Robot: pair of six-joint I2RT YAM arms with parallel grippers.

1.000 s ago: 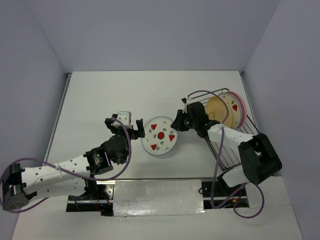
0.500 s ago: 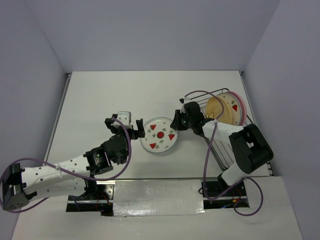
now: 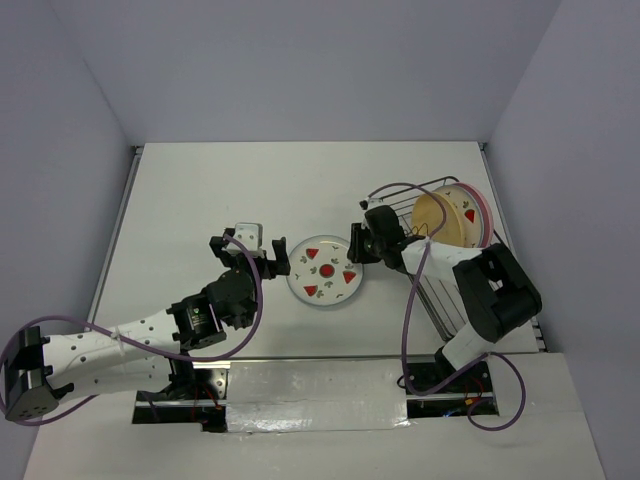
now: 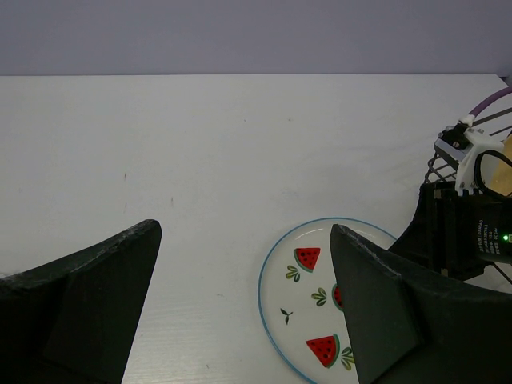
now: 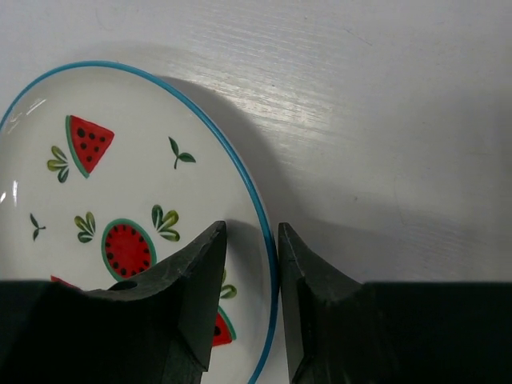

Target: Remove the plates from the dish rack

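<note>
Print (image 4: 481, 234) on the right pincer (image 3: 357, 250) is illegibly small.

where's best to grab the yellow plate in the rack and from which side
Probably the top rim of the yellow plate, coming down from above with a finger on each face. It stands on edge in the dish rack, front of the row, its lower part down among the wires.

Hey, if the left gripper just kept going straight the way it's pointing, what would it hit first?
Probably just bare table. The left gripper is open and points across it toward the back wall. The watermelon plate lies to the right of that line, so it would likely be missed, though depth is unclear.
</note>
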